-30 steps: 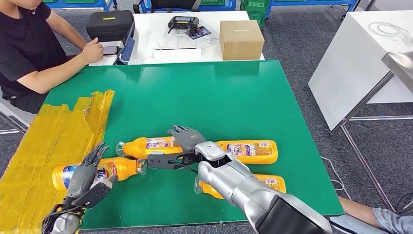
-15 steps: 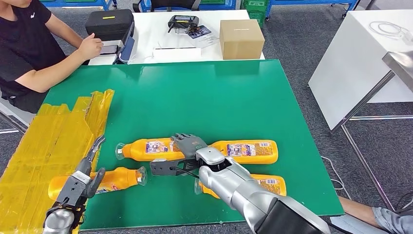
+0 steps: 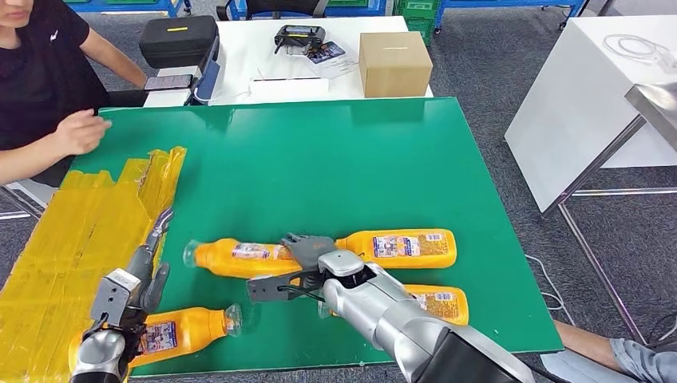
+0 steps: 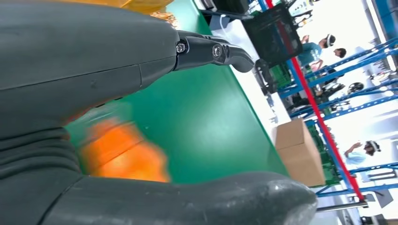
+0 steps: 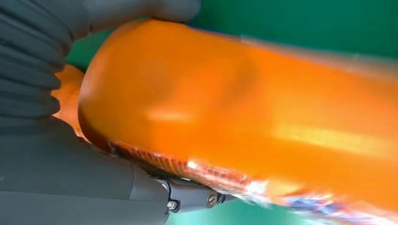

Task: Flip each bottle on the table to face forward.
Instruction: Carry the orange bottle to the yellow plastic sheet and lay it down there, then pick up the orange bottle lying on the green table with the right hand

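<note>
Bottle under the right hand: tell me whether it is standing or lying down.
Lying down. The bottle rests lengthwise on the green table, cap end toward the yellow tape, with the right hand gripping its body.

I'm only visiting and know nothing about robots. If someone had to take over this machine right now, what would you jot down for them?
Left hand: open, holding nothing, poised high above the front-left bottle.
Right hand: grips the middle bottle near its base.
Other things: the long bottle lies to the right of that hand, and a fourth bottle lies by the near edge of the green table, partly under the right arm.
Done: front-left bottle shows a blue label.
Left: finish the middle bottle, then check the other two.
</note>
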Action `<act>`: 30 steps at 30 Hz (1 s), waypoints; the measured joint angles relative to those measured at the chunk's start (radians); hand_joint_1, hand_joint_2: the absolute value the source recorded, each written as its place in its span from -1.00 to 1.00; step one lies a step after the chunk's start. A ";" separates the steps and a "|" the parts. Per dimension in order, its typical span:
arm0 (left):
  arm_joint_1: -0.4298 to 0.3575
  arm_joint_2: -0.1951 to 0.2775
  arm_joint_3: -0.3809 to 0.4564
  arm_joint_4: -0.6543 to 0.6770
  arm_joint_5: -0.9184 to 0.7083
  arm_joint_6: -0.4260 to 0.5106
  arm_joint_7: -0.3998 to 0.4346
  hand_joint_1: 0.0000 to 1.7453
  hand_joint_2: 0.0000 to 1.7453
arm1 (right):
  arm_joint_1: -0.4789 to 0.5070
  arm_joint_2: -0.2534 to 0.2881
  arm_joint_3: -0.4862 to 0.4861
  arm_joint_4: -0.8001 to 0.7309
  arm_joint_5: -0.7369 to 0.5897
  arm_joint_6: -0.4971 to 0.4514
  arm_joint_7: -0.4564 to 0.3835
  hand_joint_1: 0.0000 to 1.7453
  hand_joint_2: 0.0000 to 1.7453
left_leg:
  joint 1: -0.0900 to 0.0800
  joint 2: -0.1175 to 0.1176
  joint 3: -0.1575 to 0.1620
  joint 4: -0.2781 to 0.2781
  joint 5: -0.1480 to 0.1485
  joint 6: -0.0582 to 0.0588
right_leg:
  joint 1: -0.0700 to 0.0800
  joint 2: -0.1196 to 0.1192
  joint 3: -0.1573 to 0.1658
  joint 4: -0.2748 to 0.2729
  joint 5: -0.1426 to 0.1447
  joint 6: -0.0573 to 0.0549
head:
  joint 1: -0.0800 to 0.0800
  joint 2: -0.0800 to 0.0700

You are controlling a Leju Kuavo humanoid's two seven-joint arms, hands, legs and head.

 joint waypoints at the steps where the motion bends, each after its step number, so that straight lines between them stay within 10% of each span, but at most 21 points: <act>1: -0.003 -0.001 -0.001 0.001 0.002 -0.001 0.001 -1.00 -1.00 | 0.001 0.001 0.001 0.003 0.008 0.006 0.002 1.00 1.00 | 0.000 0.000 0.000 0.000 0.000 0.000 | 0.000 0.000 0.000 0.000 0.000 0.000 | 0.000 0.000; 14: -0.011 -0.010 -0.002 0.007 0.012 0.002 0.001 -1.00 -1.00 | 0.006 0.010 0.006 0.016 0.021 -0.012 0.029 1.00 1.00 | 0.000 0.005 0.004 0.000 0.000 0.000 | 0.000 0.002 0.002 0.000 0.002 -0.003 | 0.000 0.000; 27: 0.019 -0.023 0.016 -0.018 0.129 -0.054 0.052 -1.00 -1.00 | 0.050 0.010 -0.072 0.016 -0.088 -0.274 -0.036 1.00 1.00 | 0.000 0.004 0.002 0.000 0.001 0.000 | 0.000 0.002 0.002 0.000 0.003 -0.002 | 0.000 0.000; 30: 0.044 -0.040 0.044 -0.058 0.262 -0.102 0.095 -1.00 0.50 | 0.075 0.005 -0.168 -0.010 -0.212 -0.386 -0.188 1.00 1.00 | 0.000 0.004 -0.001 0.000 0.001 0.000 | 0.000 0.002 0.000 0.000 0.003 -0.002 | 0.000 0.000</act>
